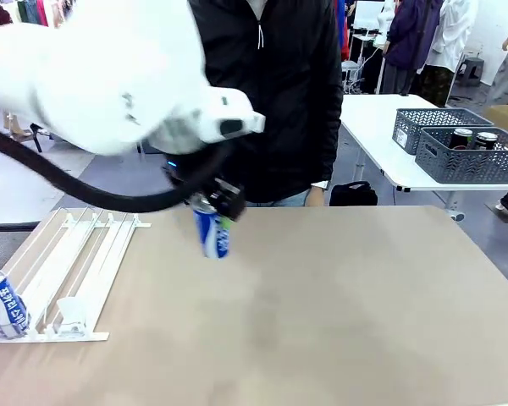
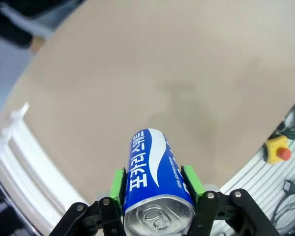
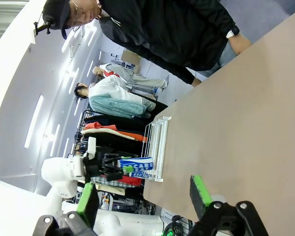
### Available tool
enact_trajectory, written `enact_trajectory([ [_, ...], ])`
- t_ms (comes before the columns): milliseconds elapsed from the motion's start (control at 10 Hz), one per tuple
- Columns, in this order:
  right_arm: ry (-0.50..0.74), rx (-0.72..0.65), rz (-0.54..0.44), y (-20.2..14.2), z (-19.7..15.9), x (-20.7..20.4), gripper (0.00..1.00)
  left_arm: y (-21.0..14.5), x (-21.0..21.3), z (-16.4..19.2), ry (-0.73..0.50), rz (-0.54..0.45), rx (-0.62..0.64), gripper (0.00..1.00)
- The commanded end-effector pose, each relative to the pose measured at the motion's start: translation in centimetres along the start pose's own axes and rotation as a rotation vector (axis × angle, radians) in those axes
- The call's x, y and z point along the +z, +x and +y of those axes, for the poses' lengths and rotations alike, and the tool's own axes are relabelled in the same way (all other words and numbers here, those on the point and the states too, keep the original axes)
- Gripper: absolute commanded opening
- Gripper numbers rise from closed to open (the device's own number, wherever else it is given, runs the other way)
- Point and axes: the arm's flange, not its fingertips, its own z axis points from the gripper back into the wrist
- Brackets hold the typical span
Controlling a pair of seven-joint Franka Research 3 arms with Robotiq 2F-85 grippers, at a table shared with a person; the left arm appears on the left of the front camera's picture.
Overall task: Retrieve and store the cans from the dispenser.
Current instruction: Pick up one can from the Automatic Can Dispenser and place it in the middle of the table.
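left jaws clamp a blue-and-white can [image 2: 155,172] above the table [image 1: 322,296]; right jaws gape wide, holding nothing.

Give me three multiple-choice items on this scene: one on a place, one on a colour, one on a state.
1. Where in the dispenser does the lone can lie?
A) upper end
B) lower end
C) midway along a lane

2. What colour is the held can?
A) black and green
B) red
C) blue and white

3. How is the right gripper?
A) open
B) shut on a can
C) shut on a basket

Answers: 1 B, it rests at the rack's near, low end. 2 C, a blue body with a white swoosh sits in the left gripper. 3 A, its jaws stand apart with nothing between.
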Motion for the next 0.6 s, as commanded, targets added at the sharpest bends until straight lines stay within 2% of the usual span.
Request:
enact_trajectory([
  [0,0.031,0.027,-0.019,0.2,0.1,-0.2,1.00,2.9,-4.0,-1.4,-0.001,-0.066,-0.208,0.00],
  [100,0.031,0.027,-0.019,0.2,0.1,-0.2,1.00,3.0,-6.2,-2.3,-0.101,-0.027,-0.301,0.00],
  [200,0.031,0.027,-0.019,0.2,0.1,-0.2,1.00,3.2,-8.1,-3.0,-0.130,0.011,-0.327,0.00],
  [500,0.031,0.027,-0.019,0.2,0.1,-0.2,1.00,4.5,-12.6,-4.1,-0.111,0.102,-0.262,0.00],
])
